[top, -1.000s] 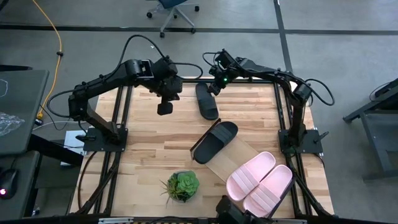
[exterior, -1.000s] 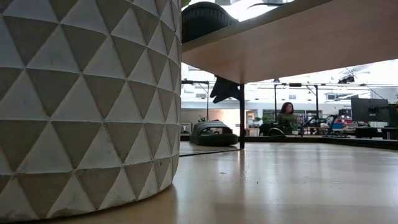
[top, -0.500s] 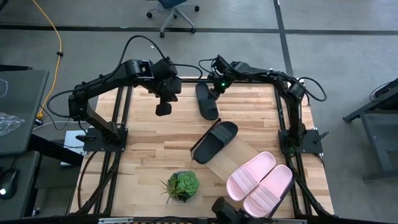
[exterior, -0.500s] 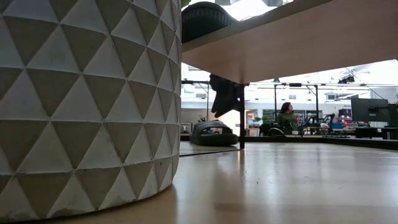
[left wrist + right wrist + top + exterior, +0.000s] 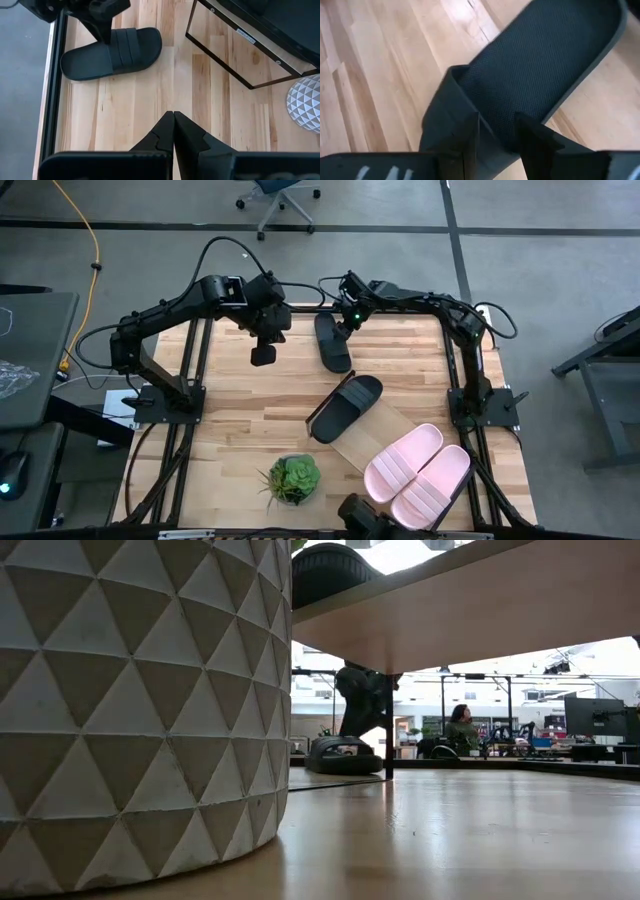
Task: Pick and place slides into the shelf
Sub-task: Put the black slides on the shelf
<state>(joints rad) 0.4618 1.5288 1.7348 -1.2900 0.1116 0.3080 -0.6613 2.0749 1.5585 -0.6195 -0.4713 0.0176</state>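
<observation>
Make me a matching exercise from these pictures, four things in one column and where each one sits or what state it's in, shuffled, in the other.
Things:
1. black slide at the table's far edge
2. second black slide
3. pink slides
4. left gripper

Places or states:
A. side by side on the near end of the shelf
B. shut, above bare tabletop, holding nothing
C. on the far end of the shelf
D. on the tabletop, with the right gripper down at it, fingers either side of its strap

Pairs: 1-D, 2-C, 3-A, 4-B
</observation>
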